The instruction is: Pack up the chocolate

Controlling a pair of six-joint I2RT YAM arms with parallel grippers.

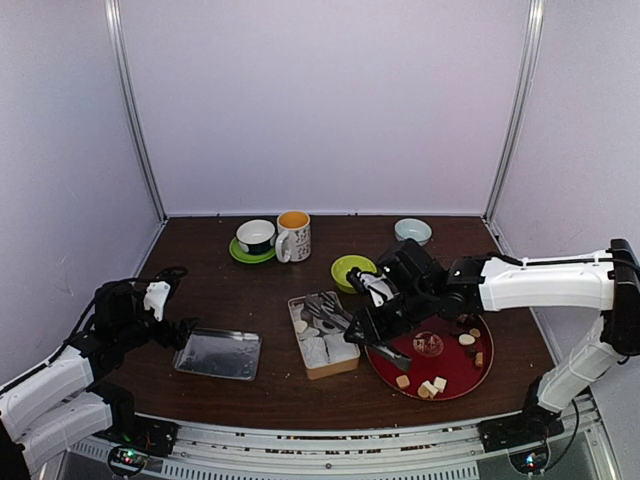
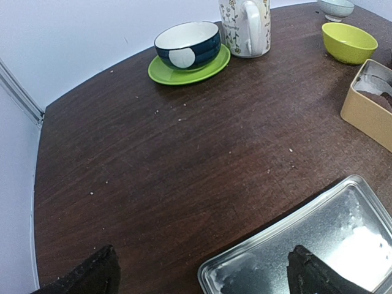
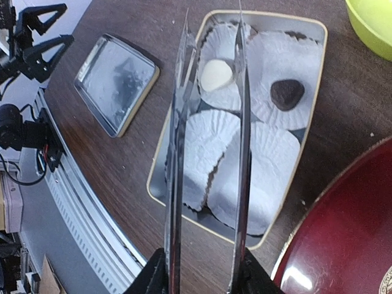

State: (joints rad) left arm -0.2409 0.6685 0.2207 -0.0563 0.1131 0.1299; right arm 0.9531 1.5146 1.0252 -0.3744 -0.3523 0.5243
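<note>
Nearest on the table [image 1: 270, 300], at the right, a red plate [image 1: 455, 372] carries most of the chocolate [image 1: 432, 387]. These are several tan and pale pieces, lying apart from any finger. At the left lies a flat metal tray [image 2: 343, 239]. The left gripper [image 2: 202, 260] hangs low above its corner with its fingers [image 2: 92, 278] spread wide and nothing between them. One finger is over the tray, the other over bare wood.

Between tray and plate stands a tan box [image 2: 367, 116] lined with white paper cups [image 3: 205, 153]. The right gripper [image 3: 202, 275] is clamped on long metal tongs [image 3: 176, 153], whose two arms reach over the box, a little apart. In a far cup lies a white piece [image 3: 217, 73], seen between the two arms; if they touch it I cannot tell. A dark piece [image 3: 286, 93] sits in the next cup, just right of the tongs.

Further back stand a green bowl [image 1: 352, 270], a mug [image 1: 293, 238], a blue bowl [image 1: 256, 236] on a green saucer [image 1: 240, 254], and a pale bowl [image 1: 412, 231].
</note>
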